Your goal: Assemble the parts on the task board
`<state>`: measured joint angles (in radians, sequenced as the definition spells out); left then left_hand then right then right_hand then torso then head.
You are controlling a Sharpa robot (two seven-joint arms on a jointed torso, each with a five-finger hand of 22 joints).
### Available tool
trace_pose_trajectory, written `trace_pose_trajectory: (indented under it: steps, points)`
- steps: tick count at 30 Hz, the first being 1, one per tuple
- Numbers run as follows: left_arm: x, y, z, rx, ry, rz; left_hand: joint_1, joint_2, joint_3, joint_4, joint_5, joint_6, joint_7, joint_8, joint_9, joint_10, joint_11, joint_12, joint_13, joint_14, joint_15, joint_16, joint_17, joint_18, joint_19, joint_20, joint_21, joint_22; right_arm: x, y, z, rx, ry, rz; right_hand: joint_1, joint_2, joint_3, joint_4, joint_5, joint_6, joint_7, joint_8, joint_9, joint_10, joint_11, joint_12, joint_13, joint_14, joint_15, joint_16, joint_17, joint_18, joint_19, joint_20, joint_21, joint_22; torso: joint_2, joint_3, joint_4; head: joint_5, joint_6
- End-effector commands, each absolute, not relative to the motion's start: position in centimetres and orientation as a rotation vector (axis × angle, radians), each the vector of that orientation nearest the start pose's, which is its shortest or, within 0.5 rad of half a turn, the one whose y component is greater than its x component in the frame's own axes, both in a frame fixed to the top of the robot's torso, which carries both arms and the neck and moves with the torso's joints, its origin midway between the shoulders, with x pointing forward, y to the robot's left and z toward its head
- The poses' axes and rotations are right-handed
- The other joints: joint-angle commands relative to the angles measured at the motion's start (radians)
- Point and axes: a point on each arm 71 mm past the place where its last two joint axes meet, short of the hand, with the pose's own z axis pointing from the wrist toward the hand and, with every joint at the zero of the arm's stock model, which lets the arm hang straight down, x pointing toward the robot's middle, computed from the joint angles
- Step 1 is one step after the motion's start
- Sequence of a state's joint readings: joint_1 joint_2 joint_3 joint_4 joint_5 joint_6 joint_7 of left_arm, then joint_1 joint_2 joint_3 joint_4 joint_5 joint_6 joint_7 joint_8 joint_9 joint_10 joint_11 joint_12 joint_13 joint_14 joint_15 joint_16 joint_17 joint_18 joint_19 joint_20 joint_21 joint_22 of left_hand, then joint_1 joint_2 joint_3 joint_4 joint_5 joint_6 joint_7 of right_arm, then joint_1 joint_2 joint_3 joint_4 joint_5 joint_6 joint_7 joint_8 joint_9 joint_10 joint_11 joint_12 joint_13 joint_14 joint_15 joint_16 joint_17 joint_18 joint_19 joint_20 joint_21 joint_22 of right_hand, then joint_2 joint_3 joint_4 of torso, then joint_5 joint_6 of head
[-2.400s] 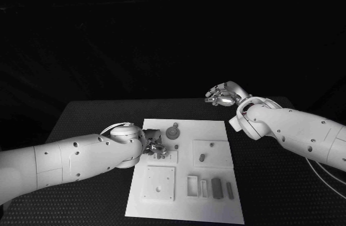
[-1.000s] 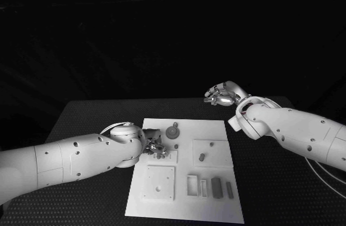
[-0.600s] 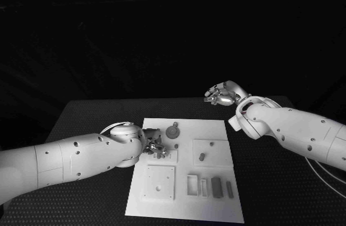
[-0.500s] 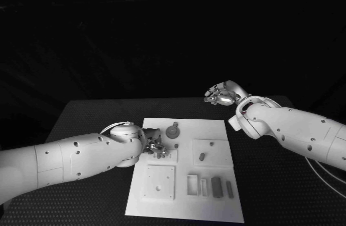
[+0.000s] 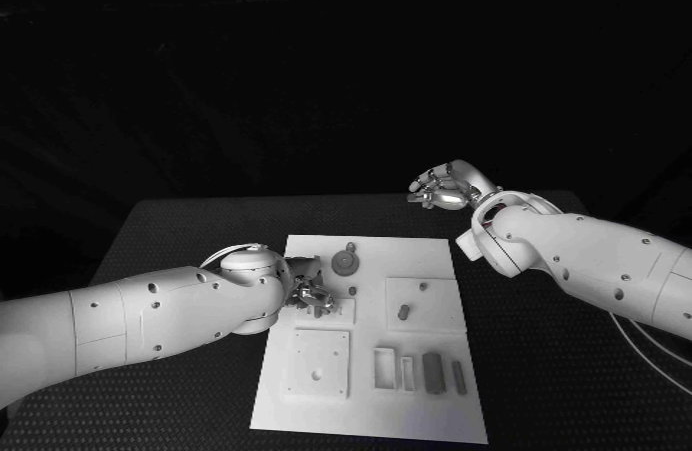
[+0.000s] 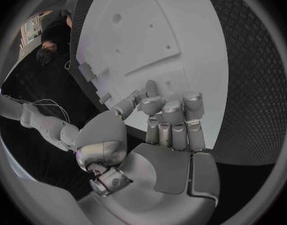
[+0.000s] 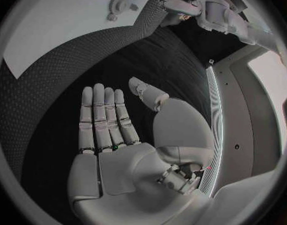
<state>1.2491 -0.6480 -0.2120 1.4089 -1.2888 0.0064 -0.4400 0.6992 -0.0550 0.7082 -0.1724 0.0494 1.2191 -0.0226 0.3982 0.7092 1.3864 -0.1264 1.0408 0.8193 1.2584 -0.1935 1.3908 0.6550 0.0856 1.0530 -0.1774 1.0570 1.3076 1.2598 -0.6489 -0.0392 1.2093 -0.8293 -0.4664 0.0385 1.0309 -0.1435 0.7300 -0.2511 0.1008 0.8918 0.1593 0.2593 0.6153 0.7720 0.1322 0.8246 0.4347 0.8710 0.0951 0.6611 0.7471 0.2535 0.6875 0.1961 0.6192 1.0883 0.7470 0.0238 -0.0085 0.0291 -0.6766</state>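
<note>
I see the left hand (image 5: pixel 306 289) with fingers curled low over the task board (image 5: pixel 372 411), grasp indeterminable; right hand (image 5: pixel 450 188) flat, fingers spread, holding nothing, above the table (image 5: pixel 173 221) at the board's one o'clock.

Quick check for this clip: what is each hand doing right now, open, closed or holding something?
Left hand: fingers curled over the white task board; whether it holds a part cannot be told.
Right hand: open, fingers apart, holding nothing, above the black table.

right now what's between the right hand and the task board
Bare black table, in the right wrist view: the right hand hangs flat above it, the task board beyond.
</note>
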Motion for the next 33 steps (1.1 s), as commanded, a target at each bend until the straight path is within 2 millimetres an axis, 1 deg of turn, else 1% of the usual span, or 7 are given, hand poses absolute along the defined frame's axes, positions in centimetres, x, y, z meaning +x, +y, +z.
trace_pose_trajectory:
  steps: [1, 8, 11, 15, 22, 26, 33]
  points:
    - [48.15, 15.20, -25.74, 0.148, 2.206, -0.360, -0.002, -0.011, 0.000, 0.008, -0.001, -0.003, 0.007, 0.003, -0.001, -0.005, 0.000, -0.007, 0.002, 0.027, -0.034, 0.004, -0.001, -0.005, -0.006, -0.098, 0.004, 0.016, 55.47, -20.27, -16.64, 0.452, 1.539, 0.881, 0.003, -0.004, -0.005, 0.003, 0.003, -0.007, -0.003, -0.005, -0.002, -0.004, 0.000, -0.005, -0.002, -0.006, 0.000, -0.006, 0.000, -0.011, -0.009, 0.000, -0.004, 0.001, 0.001, -0.0003, 0.0004, 0.000, 0.001]
    - [48.16, 15.28, -25.75, 0.146, 2.206, -0.358, -0.006, -0.022, -0.001, 0.019, -0.001, -0.004, 0.007, 0.006, -0.002, -0.005, 0.000, -0.008, 0.003, 0.027, -0.035, 0.005, -0.002, -0.004, -0.006, -0.098, 0.005, 0.016, 55.48, -20.33, -16.66, 0.453, 1.541, 0.882, 0.002, -0.005, -0.006, 0.003, 0.003, -0.007, -0.002, -0.004, -0.002, -0.004, 0.000, -0.004, -0.003, -0.006, 0.000, -0.006, 0.000, -0.011, -0.009, 0.000, -0.005, 0.002, 0.001, -0.0005, 0.0005, 0.000, 0.000]
    - [48.20, 15.32, -25.75, 0.145, 2.205, -0.356, -0.007, -0.025, -0.001, 0.023, -0.001, -0.004, 0.006, 0.006, -0.002, -0.004, -0.001, -0.008, 0.004, 0.027, -0.035, 0.005, -0.002, -0.004, -0.006, -0.098, 0.005, 0.016, 55.48, -20.30, -16.67, 0.453, 1.542, 0.882, 0.001, -0.011, -0.008, 0.004, 0.004, -0.006, -0.003, -0.004, -0.001, -0.004, 0.000, -0.003, -0.007, -0.006, 0.000, -0.006, 0.000, -0.010, -0.009, 0.001, -0.006, 0.003, 0.001, -0.0005, 0.0000, 0.000, 0.001]
    - [48.23, 15.37, -25.76, 0.145, 2.205, -0.355, -0.009, -0.028, -0.001, 0.027, -0.001, -0.004, 0.006, 0.007, -0.002, -0.004, -0.001, -0.008, 0.005, 0.027, -0.035, 0.006, -0.002, -0.003, -0.006, -0.098, 0.005, 0.015, 55.49, -20.30, -16.67, 0.453, 1.542, 0.882, 0.000, -0.013, -0.009, 0.006, 0.011, -0.006, -0.003, -0.004, -0.001, -0.003, 0.000, -0.002, -0.010, -0.006, 0.000, -0.006, 0.000, -0.010, -0.009, 0.001, -0.006, 0.005, 0.000, -0.0007, 0.0007, -0.001, 0.000]
    - [48.27, 15.47, -25.80, 0.146, 2.209, -0.343, -0.019, -0.031, -0.003, 0.045, -0.001, -0.005, 0.006, 0.010, -0.002, -0.003, -0.001, -0.009, 0.007, 0.027, -0.035, 0.007, -0.002, -0.002, -0.007, -0.098, 0.006, 0.015, 55.49, -20.31, -16.68, 0.453, 1.542, 0.882, 0.000, -0.014, -0.010, 0.007, 0.012, -0.006, -0.003, -0.004, -0.001, -0.003, 0.000, -0.002, -0.012, -0.006, 0.000, -0.006, 0.001, -0.010, -0.008, 0.001, -0.007, 0.006, 0.001, -0.0005, 0.0005, -0.001, 0.000]
    - [48.27, 15.46, -25.81, 0.151, 2.210, -0.338, -0.037, -0.041, -0.008, 0.062, -0.001, -0.006, 0.006, 0.012, -0.003, -0.004, -0.001, -0.010, 0.009, 0.026, -0.035, 0.008, -0.003, -0.002, -0.008, -0.097, 0.007, 0.015, 55.49, -20.26, -16.68, 0.453, 1.542, 0.883, 0.000, -0.014, -0.010, 0.007, 0.013, -0.006, -0.003, -0.004, -0.001, -0.003, 0.000, -0.001, -0.013, -0.006, 0.000, -0.006, 0.001, -0.010, -0.008, 0.001, -0.007, 0.006, 0.001, -0.0005, 0.0000, -0.001, 0.002]
    - [48.26, 15.42, -25.81, 0.152, 2.211, -0.339, -0.046, -0.046, -0.008, 0.072, -0.001, -0.006, 0.005, 0.014, -0.004, -0.003, -0.002, -0.010, 0.010, 0.026, -0.036, 0.009, -0.003, -0.001, -0.009, -0.097, 0.007, 0.015, 55.50, -20.29, -16.70, 0.453, 1.544, 0.882, -0.001, -0.016, -0.011, 0.008, 0.014, -0.006, -0.003, -0.003, -0.001, -0.003, 0.000, -0.001, -0.015, -0.006, 0.000, -0.006, 0.001, -0.010, -0.008, 0.002, -0.008, 0.007, 0.001, -0.0005, 0.0006, -0.002, -0.001]
